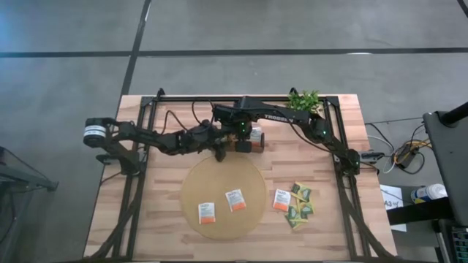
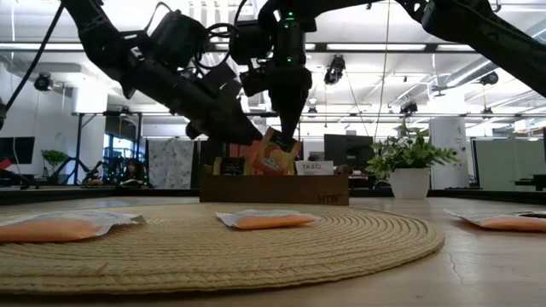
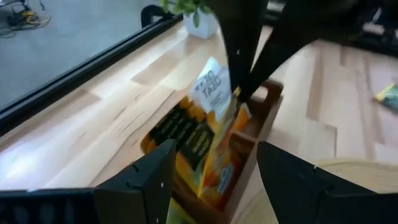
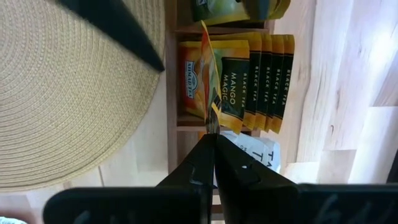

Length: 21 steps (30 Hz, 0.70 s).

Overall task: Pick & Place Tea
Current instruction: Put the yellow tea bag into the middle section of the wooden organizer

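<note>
Tabletop: pale wooden tabletop (image 1: 161, 219) on a grey floor, with a round woven mat (image 1: 219, 223) near the front edge.
Tray: dark wooden tray (image 2: 273, 188) near the back edge, holding upright yellow-orange tea packets (image 4: 255, 74).
Right tool: right tool (image 4: 213, 142) hangs over the tray, fingers pressed together on the top edge of one orange tea packet (image 4: 208, 84), which is held tilted above the tray.
Left tool: left tool (image 3: 211, 171) sits just beside the tray, fingers spread apart, holding nothing.
Other tea: two orange packets (image 1: 207, 212) lie flat on the mat; another orange packet (image 1: 281, 200) and several green ones (image 1: 300, 208) lie towards the front right corner.
Plant: small green plant (image 1: 304, 100) at the back edge.
</note>
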{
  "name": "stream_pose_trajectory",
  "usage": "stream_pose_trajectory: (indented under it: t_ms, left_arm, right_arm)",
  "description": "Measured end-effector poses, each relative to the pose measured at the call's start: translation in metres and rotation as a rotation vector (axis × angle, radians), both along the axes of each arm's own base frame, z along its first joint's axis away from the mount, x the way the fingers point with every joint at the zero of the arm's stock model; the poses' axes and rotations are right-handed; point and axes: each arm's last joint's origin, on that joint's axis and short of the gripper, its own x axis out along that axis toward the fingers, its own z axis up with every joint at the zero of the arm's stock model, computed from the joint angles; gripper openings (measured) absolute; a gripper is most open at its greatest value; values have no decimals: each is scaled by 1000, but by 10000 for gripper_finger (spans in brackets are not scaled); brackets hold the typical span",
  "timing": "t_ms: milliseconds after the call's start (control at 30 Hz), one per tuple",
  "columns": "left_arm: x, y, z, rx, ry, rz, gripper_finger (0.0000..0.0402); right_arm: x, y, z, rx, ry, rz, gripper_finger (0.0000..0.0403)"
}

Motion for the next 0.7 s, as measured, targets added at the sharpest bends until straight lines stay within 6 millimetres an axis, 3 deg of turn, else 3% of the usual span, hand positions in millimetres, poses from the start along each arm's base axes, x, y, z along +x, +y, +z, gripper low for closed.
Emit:
stream_pose_trajectory:
  t_ms: [367, 700]
  left_arm:
    - [-3, 6, -3, -7, 20, -5, 213]
    - [1, 5, 1, -19, 4, -45, 84]
  right_arm:
    - [0, 0, 0, -1, -2, 13, 8]
    - [0, 1, 0, 1, -2, 11, 8]
